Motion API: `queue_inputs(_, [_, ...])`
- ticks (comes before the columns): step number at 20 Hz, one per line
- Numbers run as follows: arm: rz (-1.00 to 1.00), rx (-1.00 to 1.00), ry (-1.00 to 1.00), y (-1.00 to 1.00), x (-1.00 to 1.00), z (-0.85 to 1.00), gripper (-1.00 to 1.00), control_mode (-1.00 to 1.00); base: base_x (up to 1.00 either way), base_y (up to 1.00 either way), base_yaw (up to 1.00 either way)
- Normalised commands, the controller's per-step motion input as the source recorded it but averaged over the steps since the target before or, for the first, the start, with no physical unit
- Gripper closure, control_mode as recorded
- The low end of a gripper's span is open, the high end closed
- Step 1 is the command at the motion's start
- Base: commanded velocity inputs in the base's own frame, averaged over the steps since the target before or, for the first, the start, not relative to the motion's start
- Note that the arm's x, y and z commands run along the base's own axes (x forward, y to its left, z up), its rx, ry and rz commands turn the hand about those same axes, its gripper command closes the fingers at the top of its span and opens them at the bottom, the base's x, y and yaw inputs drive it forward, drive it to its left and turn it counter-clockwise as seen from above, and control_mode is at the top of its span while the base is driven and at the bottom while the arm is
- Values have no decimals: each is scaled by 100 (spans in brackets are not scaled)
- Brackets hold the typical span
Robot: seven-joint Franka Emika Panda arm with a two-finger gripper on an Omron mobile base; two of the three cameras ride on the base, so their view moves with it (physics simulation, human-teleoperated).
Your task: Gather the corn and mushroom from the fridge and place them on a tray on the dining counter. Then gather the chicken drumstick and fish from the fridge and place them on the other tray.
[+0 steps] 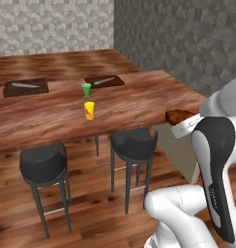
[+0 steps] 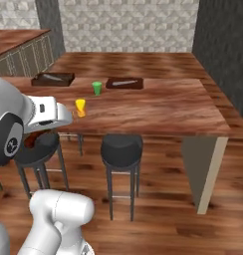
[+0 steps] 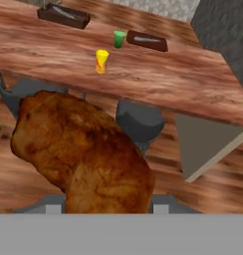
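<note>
The jaws hold the chicken drumstick (image 3: 83, 154) short of the counter (image 1: 129, 104), well apart from both trays (image 1: 104, 81). Its rounded bulk could slip out during the reach.

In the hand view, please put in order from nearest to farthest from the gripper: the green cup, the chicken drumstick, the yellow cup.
1. chicken drumstick: held in the gripper, directly in front of the camera.
2. yellow cup: on the dining counter, closer to its near edge.
3. green cup: farther back on the counter, between the two dark trays.
</note>
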Motion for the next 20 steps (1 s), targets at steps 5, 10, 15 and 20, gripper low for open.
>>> queue_inputs(5, [0,0,0,0,0,0,100,100,-1,-100,0])
queue_inputs(10, [0,0,0,0,0,0,100,100,-10,-100,0])
queue_inputs(15, [0,0,0,0,0,0,100,100,0,-100,0])
queue_inputs(20, [0,0,0,0,0,0,100,100,1,-100,0])
